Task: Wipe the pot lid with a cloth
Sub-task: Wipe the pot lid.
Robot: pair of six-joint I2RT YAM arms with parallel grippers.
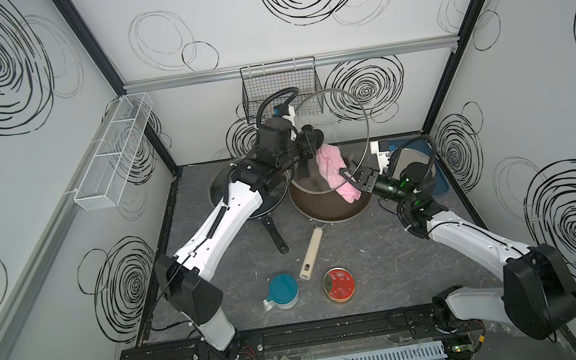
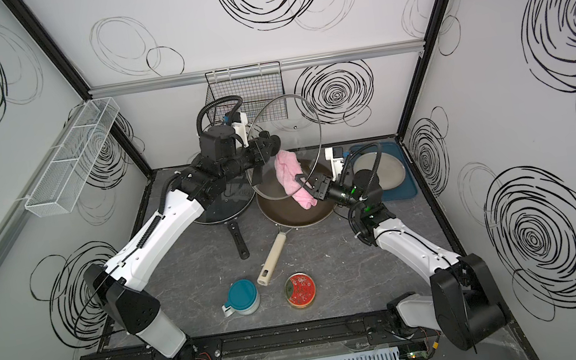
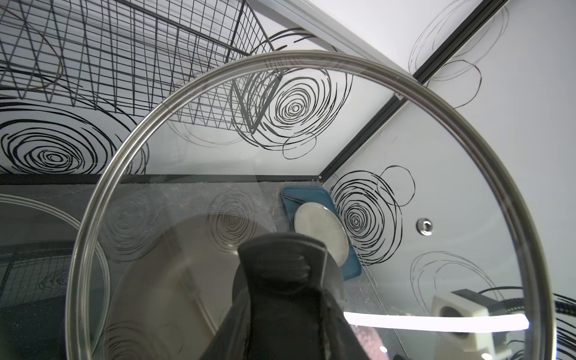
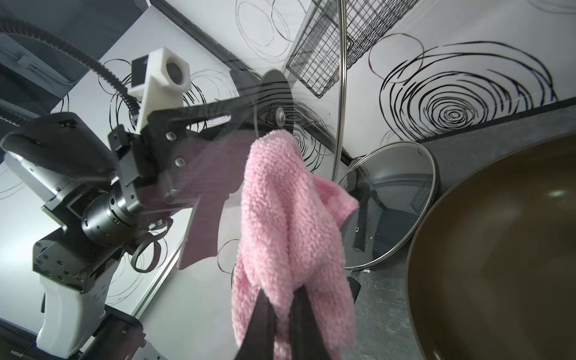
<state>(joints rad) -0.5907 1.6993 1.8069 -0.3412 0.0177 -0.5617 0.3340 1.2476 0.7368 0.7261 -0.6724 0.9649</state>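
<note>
Our right pincer (image 4: 282, 314), clamped tight on the cloth (image 4: 290, 218), seems to press it to the tilted pot lid (image 3: 311, 162) just beyond; behind the glass our left pincer (image 1: 311, 138) grips the knob (image 1: 319, 134). Mid-wipe, we judge: sweep across next.

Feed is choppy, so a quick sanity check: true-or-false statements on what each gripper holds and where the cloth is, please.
The left gripper is shut on the glass lid, held up on edge. True.
The right gripper is open and empty. False: it is shut on the pink cloth.
The cloth lies flat in the brown pan. False: it hangs beside the lid, above the pan.
A second lid sits on the black pan. True.
</note>
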